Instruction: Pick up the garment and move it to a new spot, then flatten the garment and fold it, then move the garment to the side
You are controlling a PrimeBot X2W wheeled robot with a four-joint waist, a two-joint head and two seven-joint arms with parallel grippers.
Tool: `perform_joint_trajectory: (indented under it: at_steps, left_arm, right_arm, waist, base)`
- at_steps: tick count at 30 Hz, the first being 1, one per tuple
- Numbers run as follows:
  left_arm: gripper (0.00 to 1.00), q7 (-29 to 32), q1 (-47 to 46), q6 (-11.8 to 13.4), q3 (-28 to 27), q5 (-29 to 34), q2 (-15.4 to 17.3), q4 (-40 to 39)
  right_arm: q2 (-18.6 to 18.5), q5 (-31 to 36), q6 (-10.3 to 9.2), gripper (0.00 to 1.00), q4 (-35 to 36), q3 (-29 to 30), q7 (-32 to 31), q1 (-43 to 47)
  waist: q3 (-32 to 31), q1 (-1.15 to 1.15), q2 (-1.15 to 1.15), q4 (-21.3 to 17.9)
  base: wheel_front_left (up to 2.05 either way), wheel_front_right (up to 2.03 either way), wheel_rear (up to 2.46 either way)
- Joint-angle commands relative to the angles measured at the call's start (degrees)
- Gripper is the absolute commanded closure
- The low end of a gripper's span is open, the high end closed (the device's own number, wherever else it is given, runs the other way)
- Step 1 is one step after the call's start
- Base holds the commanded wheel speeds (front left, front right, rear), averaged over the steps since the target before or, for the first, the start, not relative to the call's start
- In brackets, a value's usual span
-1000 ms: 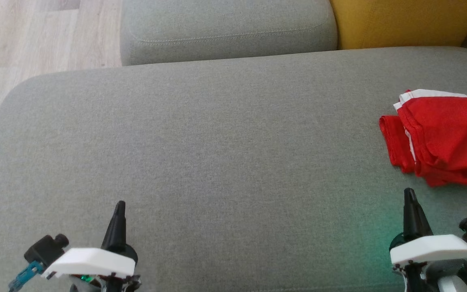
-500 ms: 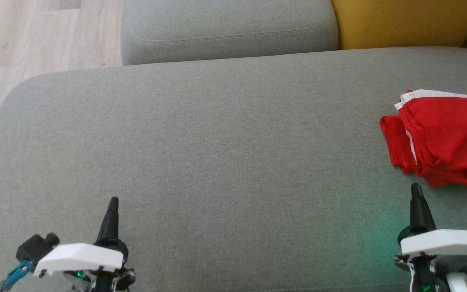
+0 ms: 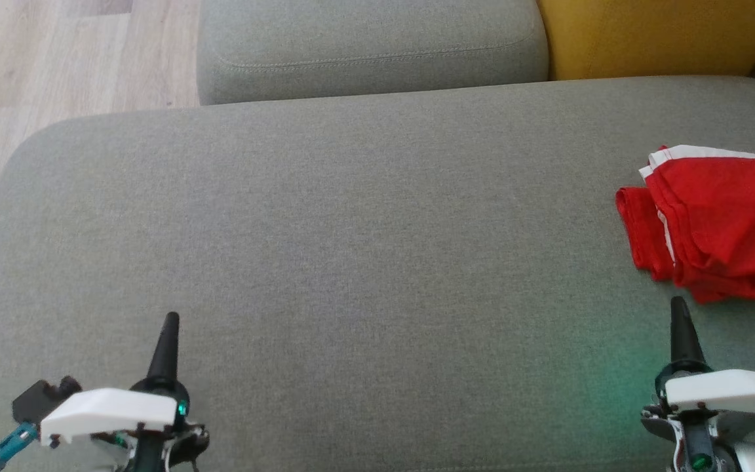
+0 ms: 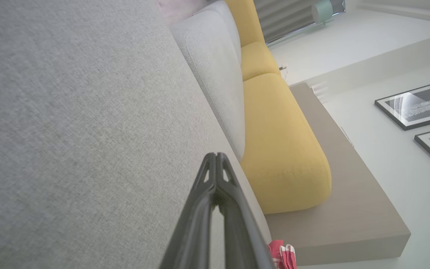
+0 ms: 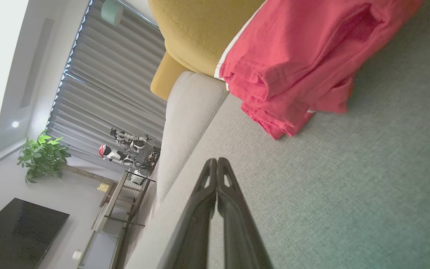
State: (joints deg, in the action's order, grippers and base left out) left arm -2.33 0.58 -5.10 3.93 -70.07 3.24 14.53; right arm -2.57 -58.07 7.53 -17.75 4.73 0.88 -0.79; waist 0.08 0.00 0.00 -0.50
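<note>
Seat cushion point(image 3: 364, 249): bare grey fabric from left edge across middle, open passage between left gripper point(image 3: 170, 320) and right gripper point(image 3: 677, 305). Obstacle: red garment point(image 3: 718, 223), heaped in layers at right edge, just ahead of right gripper, not touching. Far side bounded by grey back cushion point(image 3: 364, 46) and yellow cushion point(image 3: 653, 33). Wood floor point(image 3: 37, 65) beyond left corner.

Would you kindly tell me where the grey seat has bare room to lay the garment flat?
The grey seat is bare across its middle and left, between the back cushion behind, the left gripper in front and the red garment at right. It is crowded at the right edge, where the garment lies just ahead of the right gripper.
</note>
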Motion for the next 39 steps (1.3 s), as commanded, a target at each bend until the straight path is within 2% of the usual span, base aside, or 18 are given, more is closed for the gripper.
perform_joint_trajectory:
  at_steps: [1, 39]
  left_arm:
    - [1.0, 0.6, -3.7, -0.4, -2.3, -1.9, 0.8, -1.6]
    - [1.0, 7.2, -6.4, -2.2, -8.5, -21.7, 0.7, -0.6]
  right_arm:
    - [-0.2, -2.7, -0.03, 1.0, 2.3, -0.3, -0.6, -3.6]
    - [-0.3, -31.8, -0.04, 1.0, 3.6, 1.6, -6.9, -5.3]
  waist:
    - [0.0, 0.0, 0.0, 0.0]
    - [0.1, 0.0, 0.0, 0.5]
  base:
    - [0.0, 0.0, 0.0]
    - [0.0, 0.0, 0.0]
